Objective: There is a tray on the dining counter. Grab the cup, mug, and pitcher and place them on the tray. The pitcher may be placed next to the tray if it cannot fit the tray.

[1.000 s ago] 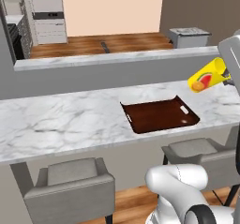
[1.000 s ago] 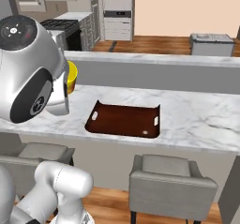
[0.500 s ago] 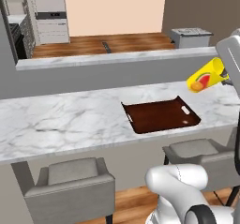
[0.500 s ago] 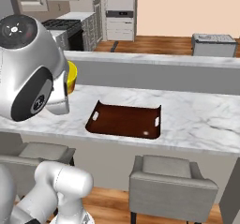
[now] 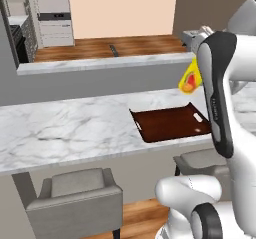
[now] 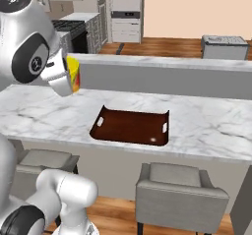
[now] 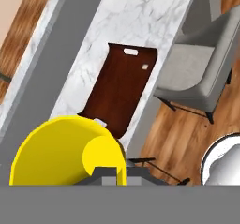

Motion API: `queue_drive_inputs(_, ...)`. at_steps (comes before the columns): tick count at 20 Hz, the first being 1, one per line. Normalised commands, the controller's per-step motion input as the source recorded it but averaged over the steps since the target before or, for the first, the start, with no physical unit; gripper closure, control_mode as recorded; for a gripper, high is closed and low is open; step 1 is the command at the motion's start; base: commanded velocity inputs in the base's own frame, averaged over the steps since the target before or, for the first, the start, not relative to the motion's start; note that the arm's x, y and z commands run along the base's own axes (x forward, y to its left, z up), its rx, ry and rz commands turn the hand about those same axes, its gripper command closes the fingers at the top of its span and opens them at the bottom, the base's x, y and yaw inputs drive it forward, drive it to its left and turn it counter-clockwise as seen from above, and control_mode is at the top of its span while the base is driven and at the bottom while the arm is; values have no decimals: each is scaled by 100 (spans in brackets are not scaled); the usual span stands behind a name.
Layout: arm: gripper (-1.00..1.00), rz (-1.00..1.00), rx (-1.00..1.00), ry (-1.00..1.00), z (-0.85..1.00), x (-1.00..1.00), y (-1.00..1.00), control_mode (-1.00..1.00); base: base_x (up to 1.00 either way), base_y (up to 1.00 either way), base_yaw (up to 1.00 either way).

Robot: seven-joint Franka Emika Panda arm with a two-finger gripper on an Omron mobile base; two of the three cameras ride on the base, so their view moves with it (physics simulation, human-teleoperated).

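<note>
The robot's jaws are clamping the yellow cup [image 5: 189,80], tilted, in the air beside the brown tray [image 5: 170,124] lying on the marble table [image 5: 65,128]. No writing is readable.

From where I stand, no words, brand names or numbers can be read anywhere. The cup [image 5: 189,79] carries just a red fruit picture on its yellow side, with no lettering I can make out. The tray [image 6: 132,127] on the counter [image 6: 206,126] has small cut-out handles and no label.
</note>
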Motion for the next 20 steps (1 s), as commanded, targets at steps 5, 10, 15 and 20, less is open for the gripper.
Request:
queue_drive_inputs(5, 100, 0, -11, 10, -7, 61, 5, -100, 0, 0, 0)
queue_drive_inputs(10, 100, 0, 0, 3, -18, 59, 0, -100, 0, 0, 0)
queue_drive_inputs(15, 100, 0, 0, 0, -28, 64, 0, -100, 0, 0, 0)
queue_drive_inputs(20, 100, 0, 0, 0, -28, 66, 0, -100, 0, 0, 0)
